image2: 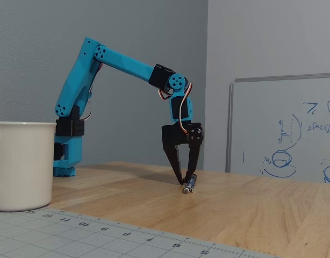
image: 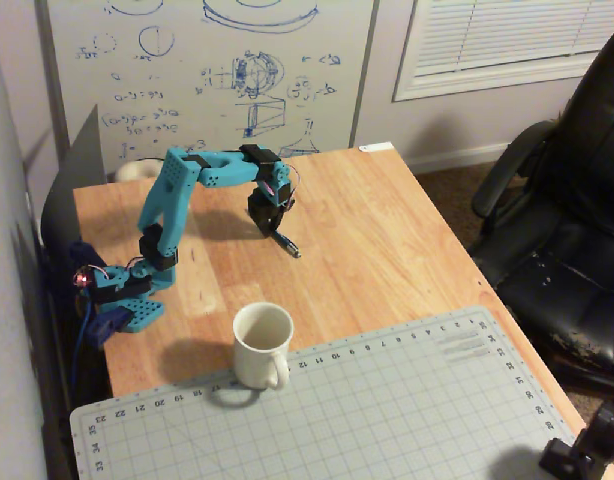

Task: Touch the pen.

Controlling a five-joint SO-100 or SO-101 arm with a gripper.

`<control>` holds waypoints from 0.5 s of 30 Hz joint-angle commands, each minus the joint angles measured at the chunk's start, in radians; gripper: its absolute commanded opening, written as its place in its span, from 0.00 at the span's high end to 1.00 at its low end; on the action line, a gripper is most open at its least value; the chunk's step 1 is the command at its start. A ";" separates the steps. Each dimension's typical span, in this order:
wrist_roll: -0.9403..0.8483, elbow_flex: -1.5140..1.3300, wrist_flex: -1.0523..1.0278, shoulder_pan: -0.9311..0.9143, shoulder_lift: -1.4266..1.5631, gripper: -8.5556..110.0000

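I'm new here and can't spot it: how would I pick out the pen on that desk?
Start at the light wooden table and find the turquoise robot arm at its back left in the overhead view. Just under its black gripper lies the thin dark blue-black pen with a silvery tip, flat on bare wood. It is far slimmer than the white mug nearer the grey cutting mat.
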State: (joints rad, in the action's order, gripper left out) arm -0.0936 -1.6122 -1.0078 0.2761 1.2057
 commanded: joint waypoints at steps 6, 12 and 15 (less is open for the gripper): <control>-0.009 0.031 0.012 0.000 0.120 0.92; -0.009 0.031 0.012 0.009 0.114 0.92; -0.009 0.031 0.012 0.009 0.121 0.92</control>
State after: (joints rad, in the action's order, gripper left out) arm -0.0936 -1.6122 -1.0078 0.2761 1.2180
